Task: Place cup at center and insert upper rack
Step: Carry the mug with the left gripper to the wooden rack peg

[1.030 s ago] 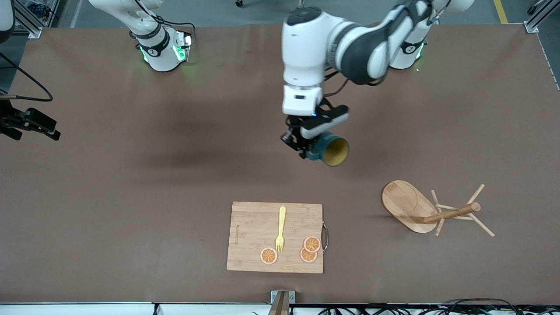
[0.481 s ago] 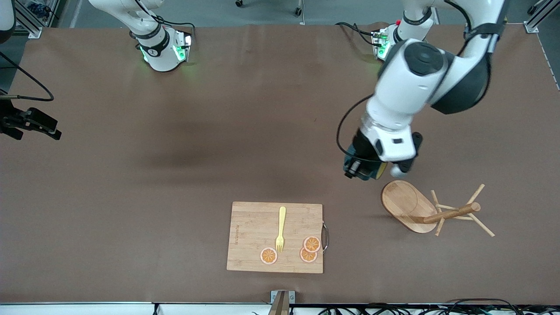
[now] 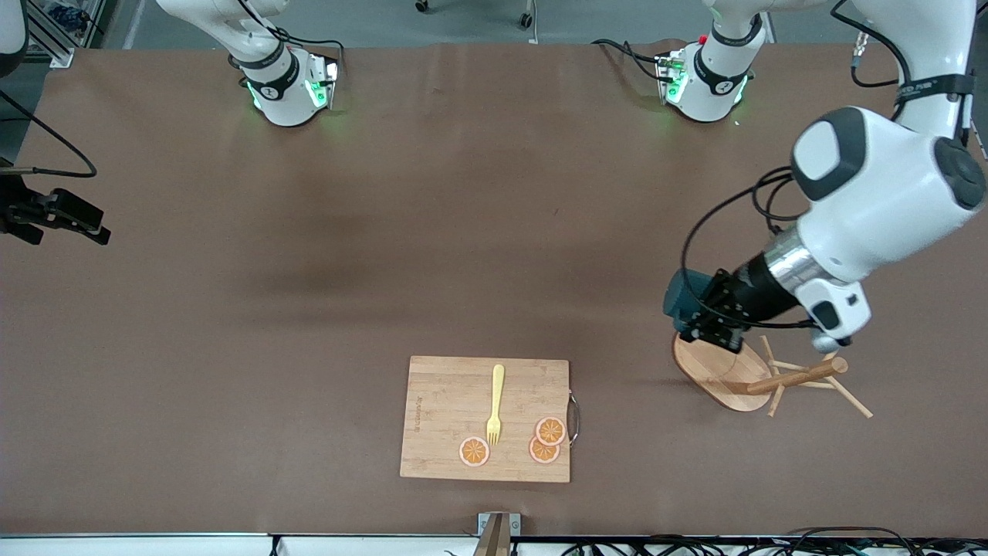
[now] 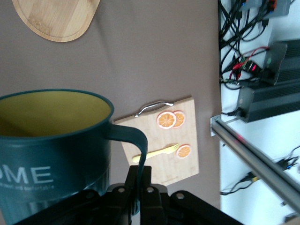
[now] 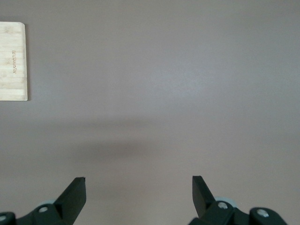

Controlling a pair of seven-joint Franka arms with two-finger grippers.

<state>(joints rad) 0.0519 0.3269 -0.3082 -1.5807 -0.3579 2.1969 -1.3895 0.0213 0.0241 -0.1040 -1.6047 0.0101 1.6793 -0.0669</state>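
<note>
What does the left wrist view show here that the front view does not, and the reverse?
Only the left wrist view: the cup's yellow inside, white lettering, and handle pinched by the shut left gripper.

Only the front view: the mug tree's post and pegs, and the right gripper, open, waiting over the right arm's end of the table.

Both: the cup, cutting board, fork, orange slices, the tree's oval base.

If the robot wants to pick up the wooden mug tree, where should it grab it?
Probably the round central post, coming in from the side. The mug tree stands on its base, so the post points up from the table, slim enough for a two-finger tool. Grab near the oval base, where no thin pegs stick out. The left tool is busy, shut on the cup; the right tool is open.
</note>
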